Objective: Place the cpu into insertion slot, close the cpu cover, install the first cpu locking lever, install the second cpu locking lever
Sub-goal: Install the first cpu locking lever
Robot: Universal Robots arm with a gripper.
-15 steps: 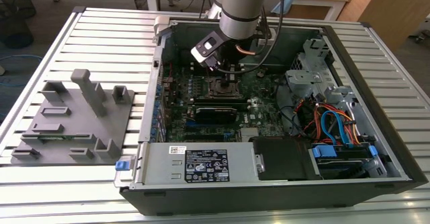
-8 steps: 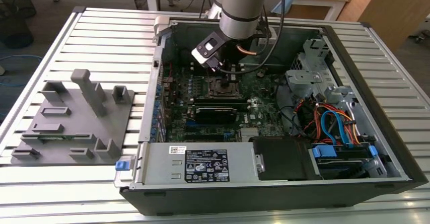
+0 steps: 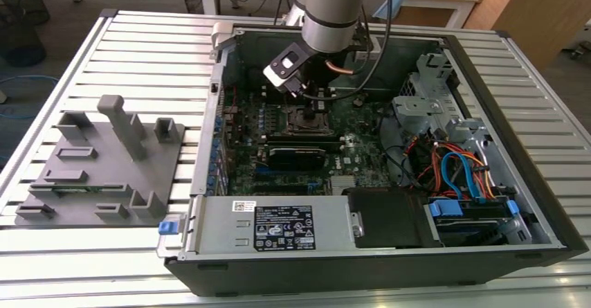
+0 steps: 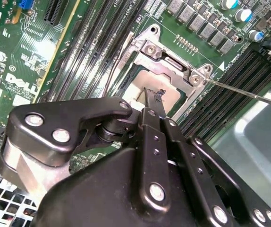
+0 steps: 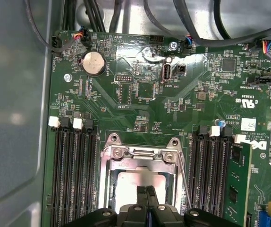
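- The tool [image 5: 147, 193], fingertips pinched together and holding nothing, hangs right over the insertion slot [image 3: 312, 122].
- The cpu [image 5: 135, 182] lies in that slot, and the cpu cover [image 5: 140, 164] appears folded down around it.
- A thin locking lever [image 4: 249, 92] stands free beside the slot; seating it likely needs a low, steady push.
- Memory slots [image 5: 74, 175] crowd both sides of the slot, so the open room is mainly above it.
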